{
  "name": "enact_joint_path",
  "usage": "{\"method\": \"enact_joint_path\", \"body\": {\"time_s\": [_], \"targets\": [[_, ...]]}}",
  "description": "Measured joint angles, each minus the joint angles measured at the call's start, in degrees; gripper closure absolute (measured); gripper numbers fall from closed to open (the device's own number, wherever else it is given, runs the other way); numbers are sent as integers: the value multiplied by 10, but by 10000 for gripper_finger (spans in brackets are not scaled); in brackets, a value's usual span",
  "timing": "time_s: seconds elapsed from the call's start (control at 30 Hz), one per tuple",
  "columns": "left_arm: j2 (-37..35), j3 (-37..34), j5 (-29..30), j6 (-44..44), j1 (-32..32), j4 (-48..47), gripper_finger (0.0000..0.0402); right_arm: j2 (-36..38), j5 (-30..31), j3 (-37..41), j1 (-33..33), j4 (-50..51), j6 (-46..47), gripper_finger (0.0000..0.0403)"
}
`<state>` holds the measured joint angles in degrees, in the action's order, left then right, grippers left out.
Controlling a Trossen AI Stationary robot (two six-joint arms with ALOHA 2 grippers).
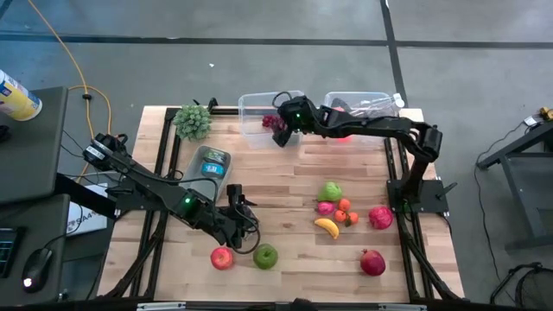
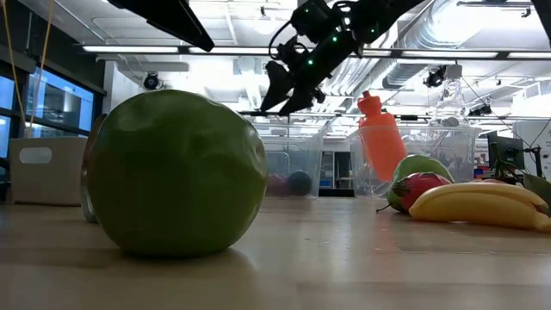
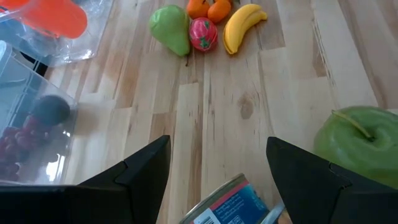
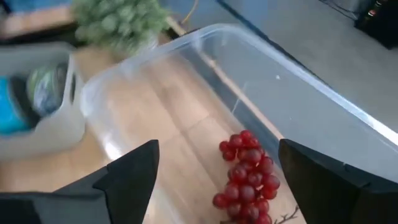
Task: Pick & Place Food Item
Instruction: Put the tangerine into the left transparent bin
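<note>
Nearest the low camera sat a green apple [image 2: 176, 172], filling much of that view; from above it lay at the front edge beside a red apple [image 1: 222, 257]. Just behind them the left gripper [image 1: 238, 210] hung low with fingers spread, holding nothing; its wrist view alone showed a can [image 3: 233, 204] right below it. Mid-table on the right was a fruit cluster: banana [image 1: 327, 227], pear [image 1: 331, 191], dragon fruit, oranges. At the far edge the right gripper [image 1: 283, 130] hovered over a clear bin [image 1: 252, 105], fingers apart and empty. Its wrist view showed the red grapes [image 4: 246, 167] lying on the bin floor, partly visible from overhead.
</note>
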<state>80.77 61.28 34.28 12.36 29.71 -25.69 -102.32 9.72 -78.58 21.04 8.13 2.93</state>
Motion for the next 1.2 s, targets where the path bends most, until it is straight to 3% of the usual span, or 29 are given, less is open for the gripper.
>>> {"method": "enact_joint_path", "body": {"time_s": [0.17, 0.4, 0.6, 0.83, 1.03, 1.2], "targets": [[0, 0, 0, 1, 0, 0, 147, 53, -3, -1, -47, 55, -29, 89], [0, -5, -1, 14, 2, 0, 147, 118, -51, -1, -139, 273, 56, 93], [0, -5, -12, 26, 2, 0, 147, 138, 58, 0, -246, 405, 155, 94], [0, -5, -30, 27, 2, 19, 147, 147, 133, 3, -412, 504, 296, 96], [0, -5, -30, 27, 2, 41, 147, 146, 209, 7, -553, 565, 450, 96], [0, -5, -32, 27, 2, 54, 147, 146, 242, 38, -624, 615, 611, 96]]}}
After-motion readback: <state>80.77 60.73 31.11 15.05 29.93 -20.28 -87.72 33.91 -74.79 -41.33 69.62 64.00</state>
